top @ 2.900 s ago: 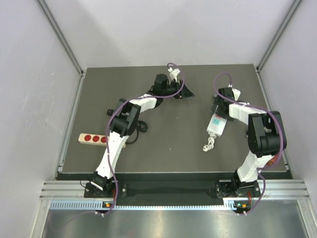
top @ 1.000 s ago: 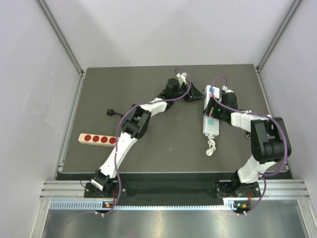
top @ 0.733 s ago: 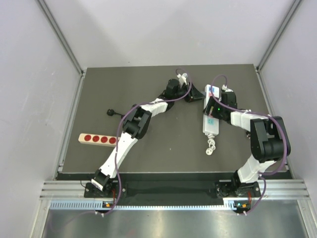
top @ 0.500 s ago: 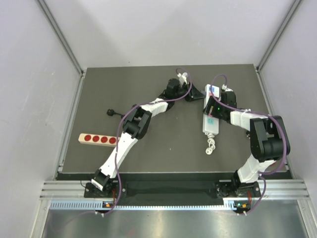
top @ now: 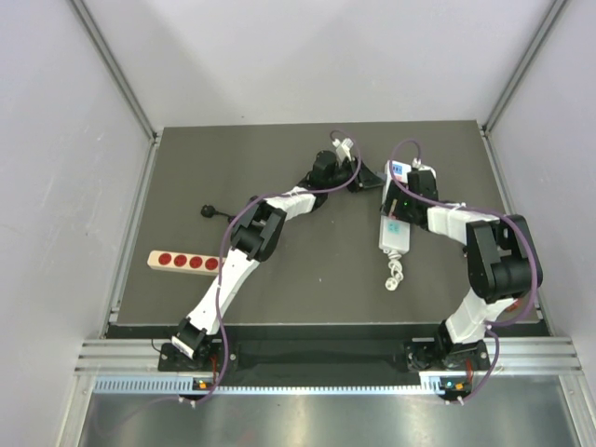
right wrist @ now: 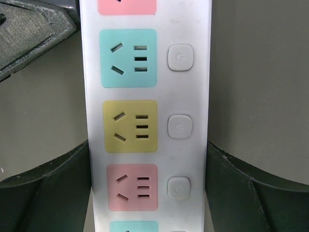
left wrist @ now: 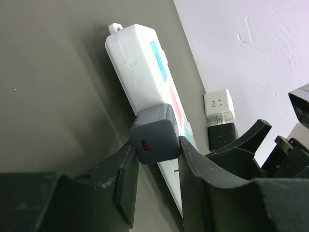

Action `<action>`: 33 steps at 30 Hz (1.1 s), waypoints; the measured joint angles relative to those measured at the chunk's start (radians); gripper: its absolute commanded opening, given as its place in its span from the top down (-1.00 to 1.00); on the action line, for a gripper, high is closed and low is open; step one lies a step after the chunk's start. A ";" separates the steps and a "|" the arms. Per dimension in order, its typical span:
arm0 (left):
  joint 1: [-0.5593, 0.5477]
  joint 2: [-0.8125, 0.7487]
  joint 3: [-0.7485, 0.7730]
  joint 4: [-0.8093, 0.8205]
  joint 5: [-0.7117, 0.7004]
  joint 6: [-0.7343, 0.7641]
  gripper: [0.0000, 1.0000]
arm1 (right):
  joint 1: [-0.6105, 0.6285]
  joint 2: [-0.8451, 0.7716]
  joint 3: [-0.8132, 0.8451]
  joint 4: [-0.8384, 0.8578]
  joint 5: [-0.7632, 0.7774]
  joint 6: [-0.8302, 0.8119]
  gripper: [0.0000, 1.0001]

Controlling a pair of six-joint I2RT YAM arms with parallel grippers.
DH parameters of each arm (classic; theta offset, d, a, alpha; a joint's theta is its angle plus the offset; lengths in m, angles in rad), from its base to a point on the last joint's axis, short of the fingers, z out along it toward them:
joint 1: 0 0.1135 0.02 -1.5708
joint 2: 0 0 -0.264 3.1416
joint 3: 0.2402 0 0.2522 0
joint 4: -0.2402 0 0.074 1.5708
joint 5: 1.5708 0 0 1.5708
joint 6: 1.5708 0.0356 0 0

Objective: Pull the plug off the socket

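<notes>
From above, I see the socket (top: 395,237) lying on the dark surface (top: 279,279), right of the middle. Left wrist view: my left hand (left wrist: 157,143) pinches the grey plug (left wrist: 154,131) stuck in it. Right wrist view: my right hand (right wrist: 147,145) squeezes the socket's sides.

Top looks down; wrists (close) share socket (right wrist: 145,121).

The socket (right wrist: 147,94) is smooth, slightly shiny white plastic. The plug (left wrist: 155,134), between the fingers (left wrist: 126,183) of the left gripper (left wrist: 157,145), is smooth, dull grey plastic. Those fingers are black, dull and a bit rough. Under them the table (left wrist: 58,96) is dark and matt.
</notes>
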 measured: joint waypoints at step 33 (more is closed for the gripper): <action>0.040 -0.095 -0.281 0.283 -0.088 -0.075 1.00 | 0.001 0.033 0.056 -0.074 0.152 0.092 1.00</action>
